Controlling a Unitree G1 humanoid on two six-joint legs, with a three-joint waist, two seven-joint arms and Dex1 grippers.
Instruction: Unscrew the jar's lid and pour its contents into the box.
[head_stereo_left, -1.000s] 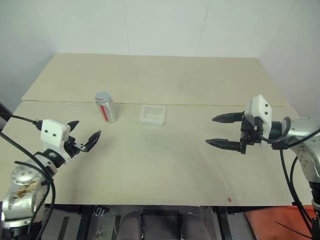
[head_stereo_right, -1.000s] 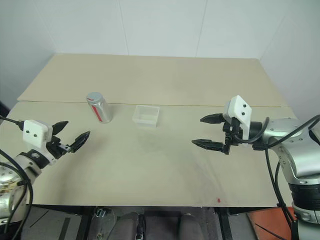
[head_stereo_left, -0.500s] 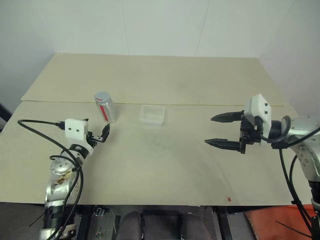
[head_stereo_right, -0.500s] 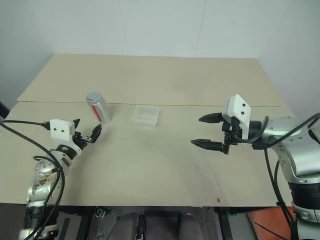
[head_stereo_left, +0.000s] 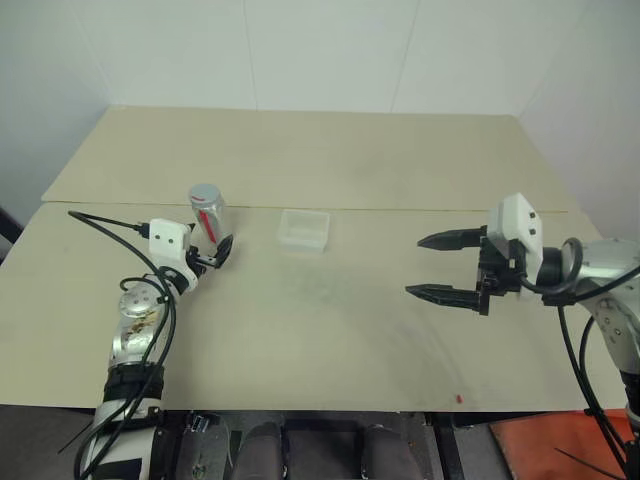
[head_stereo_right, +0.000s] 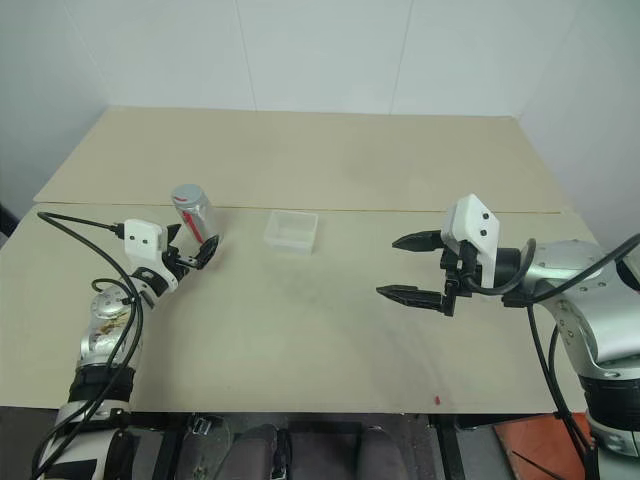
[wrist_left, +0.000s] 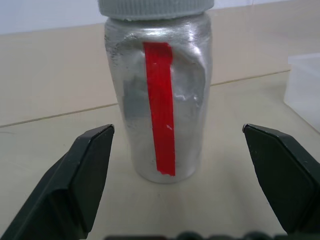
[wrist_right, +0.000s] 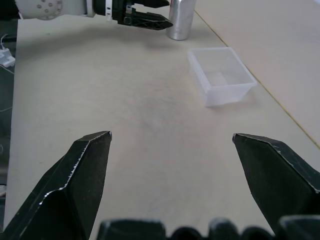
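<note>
The jar (head_stereo_left: 207, 214), a shiny silver cylinder with a red stripe, stands upright on the table's left side with the grey lid (head_stereo_left: 204, 192) on it. My left gripper (head_stereo_left: 212, 247) is open and level right in front of the jar. In the left wrist view the jar (wrist_left: 160, 100) stands centred between the two spread fingers (wrist_left: 90, 170), and neither touches it. The translucent white box (head_stereo_left: 304, 230) sits just right of the jar. My right gripper (head_stereo_left: 414, 266) hovers open over the table's right side, holding nothing.
A seam (head_stereo_left: 400, 209) runs across the tan table behind the jar and box. A small red speck (head_stereo_left: 459, 398) lies near the front edge at the right. The right wrist view looks across the table at the box (wrist_right: 222, 75), the jar (wrist_right: 181, 20) and my left gripper (wrist_right: 145, 17).
My left arm has reached forward and right, bringing its open gripper from the table's left edge up to the jar. The right gripper has stayed in place and open.
</note>
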